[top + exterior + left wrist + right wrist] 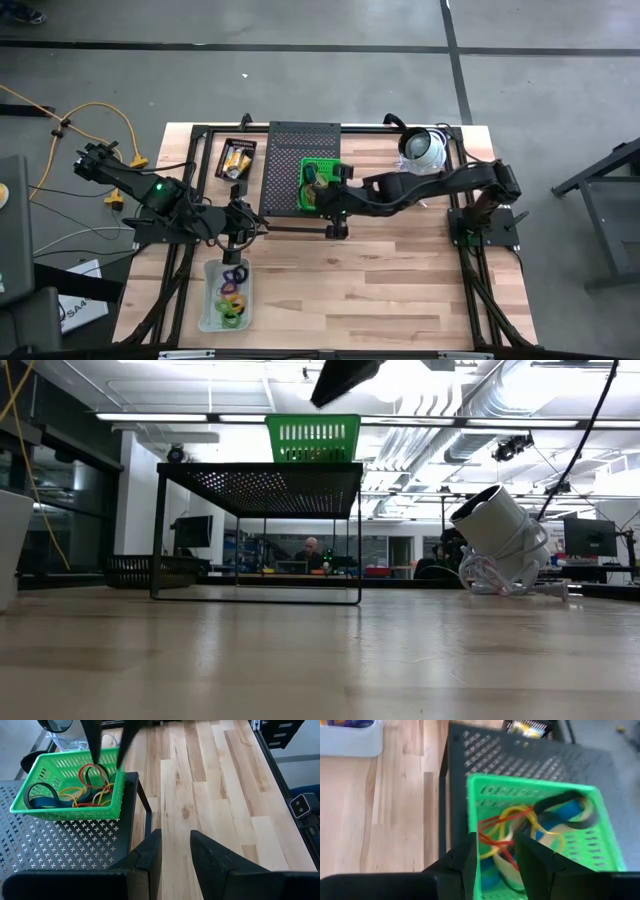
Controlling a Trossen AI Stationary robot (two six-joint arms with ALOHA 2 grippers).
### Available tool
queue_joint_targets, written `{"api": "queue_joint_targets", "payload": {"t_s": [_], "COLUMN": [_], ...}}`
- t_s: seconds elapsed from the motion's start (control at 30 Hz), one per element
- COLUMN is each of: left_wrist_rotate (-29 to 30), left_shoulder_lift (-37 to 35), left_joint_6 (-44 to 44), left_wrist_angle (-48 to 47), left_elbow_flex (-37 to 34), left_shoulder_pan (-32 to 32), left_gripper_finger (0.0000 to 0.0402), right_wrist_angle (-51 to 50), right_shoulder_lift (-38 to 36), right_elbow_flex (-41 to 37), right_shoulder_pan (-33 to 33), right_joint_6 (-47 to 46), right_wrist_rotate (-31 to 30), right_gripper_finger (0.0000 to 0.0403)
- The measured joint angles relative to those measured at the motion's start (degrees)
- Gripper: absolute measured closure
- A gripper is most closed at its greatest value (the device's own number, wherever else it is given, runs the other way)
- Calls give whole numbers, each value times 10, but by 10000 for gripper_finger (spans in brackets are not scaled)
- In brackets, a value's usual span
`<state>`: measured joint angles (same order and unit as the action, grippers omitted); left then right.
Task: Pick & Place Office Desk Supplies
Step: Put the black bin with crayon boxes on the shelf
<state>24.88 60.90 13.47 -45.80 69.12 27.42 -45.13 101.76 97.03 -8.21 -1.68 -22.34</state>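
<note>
A green basket sits on the black perforated shelf at mid-table. It holds red, yellow, black and blue rubber bands. My right gripper hangs open over the basket's near-right part, slanting down, with its fingertips just above the red band. My left gripper waits open and empty at the left, above a clear tray of coloured loops.
A black tray with yellow packets lies left of the shelf. The white dome device with its cable rests at the far right. Bare wood lies in front of the shelf and toward the near right.
</note>
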Motion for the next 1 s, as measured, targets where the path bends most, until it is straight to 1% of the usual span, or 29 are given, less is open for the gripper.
{"api": "queue_joint_targets", "payload": {"t_s": [0.07,0.2,0.63,0.73,0.9,1.0], "left_wrist_rotate": [0,0,0,0,0,0], "left_shoulder_lift": [0,0,0,0,0,0], "left_joint_6": [0,0,0,0,0,0], "left_wrist_angle": [0,0,0,0,0,0], "left_elbow_flex": [0,0,0,0,0,0], "left_shoulder_pan": [0,0,0,0,0,0], "left_gripper_finger": [306,306,306,306,306,306], "right_wrist_angle": [12,0,-10,-9,-6,-1], "right_shoulder_lift": [-7,-20,-19,-19,-19,-19], "right_elbow_flex": [1,0,0,0,0,0], "right_shoulder_pan": [0,-4,-24,-34,-65,-91], "right_joint_6": [4,3,-6,-24,-45,-67], "right_wrist_rotate": [-3,-3,4,38,130,157], "right_gripper_finger": [283,283,283,283,283,283]}}
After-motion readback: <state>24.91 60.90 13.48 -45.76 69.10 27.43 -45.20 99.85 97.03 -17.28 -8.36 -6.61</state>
